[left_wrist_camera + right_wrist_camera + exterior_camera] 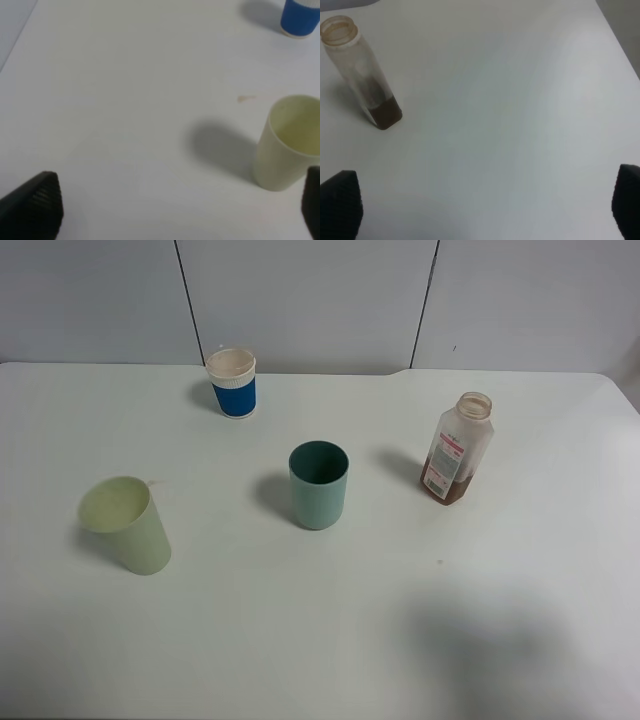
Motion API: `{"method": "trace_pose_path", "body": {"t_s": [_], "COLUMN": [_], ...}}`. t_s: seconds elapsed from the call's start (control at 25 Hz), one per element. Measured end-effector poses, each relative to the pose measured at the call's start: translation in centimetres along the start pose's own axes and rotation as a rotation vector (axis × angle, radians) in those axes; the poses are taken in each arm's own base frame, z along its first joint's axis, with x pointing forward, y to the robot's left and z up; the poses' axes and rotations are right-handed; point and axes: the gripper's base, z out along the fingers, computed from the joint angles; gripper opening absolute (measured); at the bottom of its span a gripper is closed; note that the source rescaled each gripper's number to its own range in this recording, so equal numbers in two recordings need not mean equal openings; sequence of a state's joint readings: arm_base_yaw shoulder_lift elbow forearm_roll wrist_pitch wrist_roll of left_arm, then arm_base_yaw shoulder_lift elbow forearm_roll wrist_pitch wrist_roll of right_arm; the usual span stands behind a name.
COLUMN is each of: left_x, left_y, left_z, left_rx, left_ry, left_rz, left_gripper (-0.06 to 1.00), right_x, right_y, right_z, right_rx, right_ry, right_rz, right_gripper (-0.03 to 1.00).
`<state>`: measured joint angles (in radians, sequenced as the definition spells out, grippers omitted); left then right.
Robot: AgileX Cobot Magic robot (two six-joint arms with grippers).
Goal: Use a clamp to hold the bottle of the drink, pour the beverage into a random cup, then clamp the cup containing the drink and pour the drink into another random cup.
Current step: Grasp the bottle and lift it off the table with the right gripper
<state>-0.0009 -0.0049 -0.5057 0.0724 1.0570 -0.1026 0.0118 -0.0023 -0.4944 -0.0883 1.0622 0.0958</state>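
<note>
Bottle (459, 448) standing uncapped at the right of the worktop (330, 640), a little brown beverage (446, 488) in its bottom; teal cup (319, 485) upright at the middle, well apart from it; blue cup (233, 383) at the back; yellow-green cup (125, 525) at the left. Left fingers (35, 205) wide apart, holding nothing, near the yellow-green cup; right fingers (340, 200) wide apart too, empty, clear of the bottle.

We count three cups: one blue cup (233, 390), one teal-green cup (319, 490), one pale yellow-green cup (130, 530). We count one clear bottle (462, 440) with brown liquid (385, 112), and one white table (300, 640).
</note>
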Motion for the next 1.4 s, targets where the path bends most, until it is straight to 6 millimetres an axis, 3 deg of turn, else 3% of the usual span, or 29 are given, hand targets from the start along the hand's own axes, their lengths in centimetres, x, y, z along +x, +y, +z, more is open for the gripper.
{"method": "trace_pose_path", "body": {"t_s": [1.08, 1.4], "left_x": [0.0, 0.0], "left_y": [0.0, 0.0], "left_z": [0.0, 0.0], "left_rx": [0.000, 0.000], "left_ry": [0.000, 0.000], "left_rz": [0.000, 0.000], "left_gripper": [0.88, 0.88], "right_x": [0.0, -1.0], "right_y": [0.0, 0.2], "right_z": [0.0, 2.2], "right_rx": [0.000, 0.010], "right_ry": [0.000, 0.158], "right_rz": [-0.002, -0.025], "right_gripper": [1.00, 1.00]}}
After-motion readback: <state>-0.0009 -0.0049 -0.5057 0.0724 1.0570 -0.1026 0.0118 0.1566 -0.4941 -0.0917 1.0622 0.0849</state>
